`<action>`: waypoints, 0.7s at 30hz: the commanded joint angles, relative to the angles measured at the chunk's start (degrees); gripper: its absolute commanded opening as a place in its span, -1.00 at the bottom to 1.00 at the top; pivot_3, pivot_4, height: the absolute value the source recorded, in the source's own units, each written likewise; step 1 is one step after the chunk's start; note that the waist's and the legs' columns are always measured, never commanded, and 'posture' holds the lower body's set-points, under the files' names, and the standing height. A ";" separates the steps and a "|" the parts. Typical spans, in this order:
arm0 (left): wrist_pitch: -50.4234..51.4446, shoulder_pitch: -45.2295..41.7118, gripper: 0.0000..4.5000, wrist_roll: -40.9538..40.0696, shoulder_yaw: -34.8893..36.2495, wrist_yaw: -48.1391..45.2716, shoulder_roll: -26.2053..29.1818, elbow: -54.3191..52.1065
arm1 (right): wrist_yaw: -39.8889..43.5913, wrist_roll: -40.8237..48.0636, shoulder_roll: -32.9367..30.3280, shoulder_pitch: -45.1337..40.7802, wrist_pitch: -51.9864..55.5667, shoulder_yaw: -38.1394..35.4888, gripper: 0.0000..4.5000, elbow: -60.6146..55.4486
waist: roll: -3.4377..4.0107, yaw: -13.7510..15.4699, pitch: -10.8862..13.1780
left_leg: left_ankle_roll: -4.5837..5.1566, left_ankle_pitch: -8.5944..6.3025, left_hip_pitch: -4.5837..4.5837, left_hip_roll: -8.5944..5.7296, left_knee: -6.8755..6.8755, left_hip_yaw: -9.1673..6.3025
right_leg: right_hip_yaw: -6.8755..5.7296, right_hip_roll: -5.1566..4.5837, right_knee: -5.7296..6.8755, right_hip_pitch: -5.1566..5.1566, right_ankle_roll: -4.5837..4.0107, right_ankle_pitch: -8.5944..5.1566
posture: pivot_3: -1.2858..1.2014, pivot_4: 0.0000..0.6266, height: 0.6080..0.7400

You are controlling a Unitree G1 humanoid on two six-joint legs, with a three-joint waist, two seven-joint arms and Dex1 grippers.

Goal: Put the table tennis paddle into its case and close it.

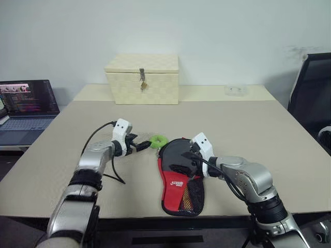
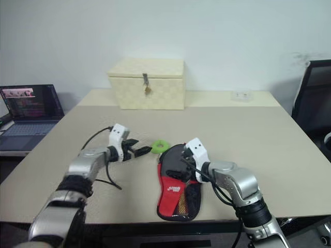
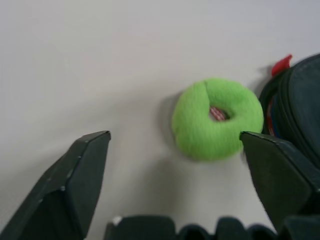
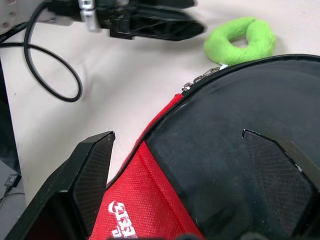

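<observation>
We saw the case (image 1: pixel 180 182) lying flat on the tabletop (image 1: pixel 248 129), its black round end toward the cream woven box (image 1: pixel 143 78), whose latch hung shut on its front. Whether the paddle sat inside the case we could not tell. A green ring (image 3: pixel 217 118) lay just beside the case's round end. Our left gripper (image 1: pixel 146 145) stood wide open, empty, near the ring; our right gripper (image 4: pixel 175 185) gaped empty over the case.
</observation>
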 commanded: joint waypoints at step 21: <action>-8.48 -8.25 -0.20 10.01 0.43 2.19 -6.02 19.96 | -3.65 -0.99 1.36 -0.98 -1.81 -0.24 1.00 -1.02 | -0.02 0.05 -0.02 | 0.00 0.02 0.04 0.02 0.19 0.00 | 0.02 0.00 0.17 0.05 0.07 0.04 | 0.03 -0.52 1.00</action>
